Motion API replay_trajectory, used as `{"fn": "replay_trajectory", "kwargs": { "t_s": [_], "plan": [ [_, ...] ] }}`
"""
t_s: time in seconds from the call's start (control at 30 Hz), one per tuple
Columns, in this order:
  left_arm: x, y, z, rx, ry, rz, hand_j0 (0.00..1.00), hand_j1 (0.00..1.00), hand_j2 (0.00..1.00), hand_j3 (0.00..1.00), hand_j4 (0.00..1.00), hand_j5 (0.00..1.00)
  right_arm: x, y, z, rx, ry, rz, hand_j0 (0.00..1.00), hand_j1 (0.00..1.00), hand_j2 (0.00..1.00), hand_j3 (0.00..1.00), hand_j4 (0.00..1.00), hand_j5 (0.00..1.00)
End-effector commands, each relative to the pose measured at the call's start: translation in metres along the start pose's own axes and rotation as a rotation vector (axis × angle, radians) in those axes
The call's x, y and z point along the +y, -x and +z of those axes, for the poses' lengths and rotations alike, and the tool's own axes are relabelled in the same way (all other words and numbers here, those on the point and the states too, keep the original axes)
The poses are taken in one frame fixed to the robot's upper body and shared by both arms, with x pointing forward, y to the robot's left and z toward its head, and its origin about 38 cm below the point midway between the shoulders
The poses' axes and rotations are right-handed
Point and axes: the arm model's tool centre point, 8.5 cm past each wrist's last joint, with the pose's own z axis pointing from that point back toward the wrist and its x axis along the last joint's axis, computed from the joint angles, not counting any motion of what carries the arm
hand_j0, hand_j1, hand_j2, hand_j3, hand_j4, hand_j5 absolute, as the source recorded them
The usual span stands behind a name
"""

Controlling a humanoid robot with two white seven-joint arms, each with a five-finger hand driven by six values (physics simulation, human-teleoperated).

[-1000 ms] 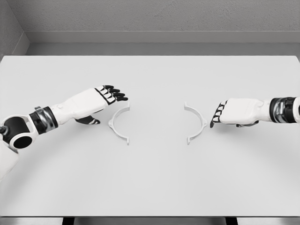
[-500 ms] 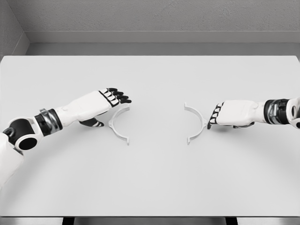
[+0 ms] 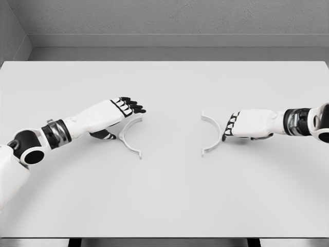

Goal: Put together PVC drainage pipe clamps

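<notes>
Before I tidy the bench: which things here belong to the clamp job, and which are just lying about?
For the job:
- left clamp half
- right clamp half
- left hand, beside its half
- right hand, fingertips at its half

Lying about:
- nothing; only the table that carries them

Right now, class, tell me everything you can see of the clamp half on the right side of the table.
The right clamp half is a thin white half-ring, plastic by its look, lying flat on the white table. Its open side faces left, toward the matching half, and its ends flare into small outward tabs. The right hand has its dark fingertips at the outer curve; actual contact cannot be confirmed. Nothing else touches it.
</notes>
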Motion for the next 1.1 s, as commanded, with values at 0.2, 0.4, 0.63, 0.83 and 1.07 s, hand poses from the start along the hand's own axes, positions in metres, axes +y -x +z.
{"fn": "replay_trajectory", "kwargs": {
  "t_s": [0.2,0.4,0.63,0.83,1.07],
  "plan": [
    [0.001,-0.01,-0.015,-0.028,-0.009,0.021,1.0,1.0,1.0,1.0,1.0,1.0,-0.006,-0.003,-0.005,-0.011,0.019,0.002,0.8,0.8,0.8,0.8,0.8,0.8],
    [0.002,-0.017,-0.025,-0.04,-0.016,0.009,1.0,1.0,1.0,1.0,1.0,1.0,-0.009,-0.004,-0.007,-0.016,0.026,0.004,0.8,0.8,0.8,0.8,0.8,0.8],
    [0.009,-0.021,-0.033,-0.05,-0.03,-0.004,1.0,1.0,1.0,1.0,1.0,1.0,-0.015,-0.008,-0.014,-0.031,0.043,0.008,0.8,0.8,0.8,0.8,0.8,0.8],
    [0.01,-0.03,-0.043,-0.072,-0.026,0.002,1.0,1.0,1.0,1.0,1.0,1.0,-0.021,-0.01,-0.018,-0.038,0.058,0.013,0.8,0.8,0.8,0.8,0.8,0.8],
    [0.01,-0.032,-0.047,-0.078,-0.022,0.008,1.0,1.0,1.0,1.0,1.0,1.0,-0.026,-0.013,-0.023,-0.048,0.07,0.018,0.8,0.8,0.8,0.8,0.8,0.8]
  ]
}}
